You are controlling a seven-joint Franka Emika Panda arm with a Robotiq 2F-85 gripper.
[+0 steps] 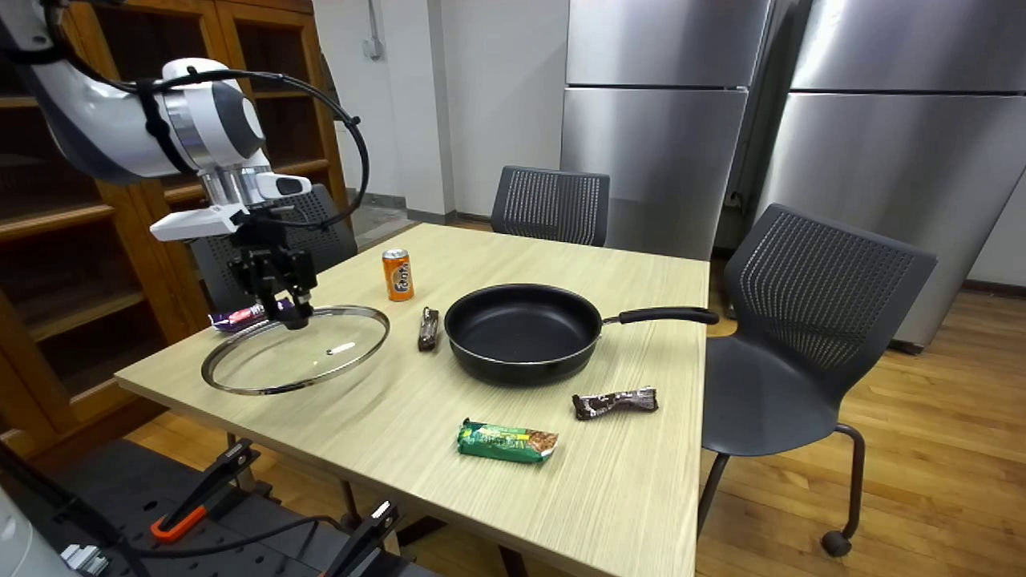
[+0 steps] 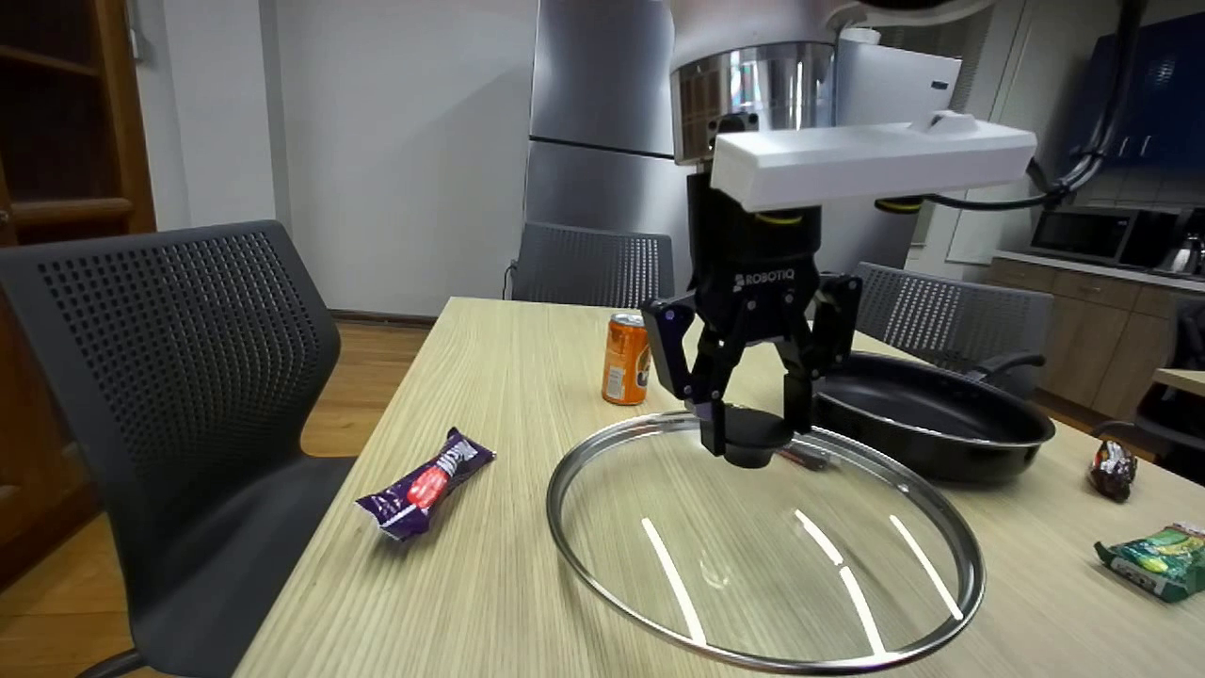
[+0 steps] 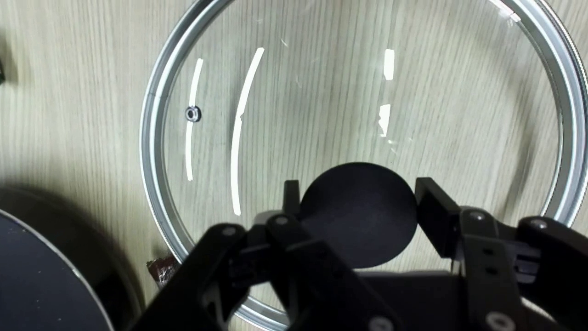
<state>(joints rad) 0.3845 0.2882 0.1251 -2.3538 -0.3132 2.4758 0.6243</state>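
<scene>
Robotiq gripper [image 2: 756, 424] above a table [image 1: 385, 417], clamped onto a glass lid [image 1: 292, 361] by its knob [image 3: 359, 215], toward the table's nine o'clock in an exterior view, frying pan [image 1: 525, 328] at the lid's three o'clock, orange can [image 1: 398, 276] at two, green packet [image 1: 505, 442] at four, purple bar [image 1: 236, 319] at ten

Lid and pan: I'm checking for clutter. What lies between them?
A dark-wrapped bar lies between the lid and the pan in an exterior view; the wrist view shows part of it there.
</scene>
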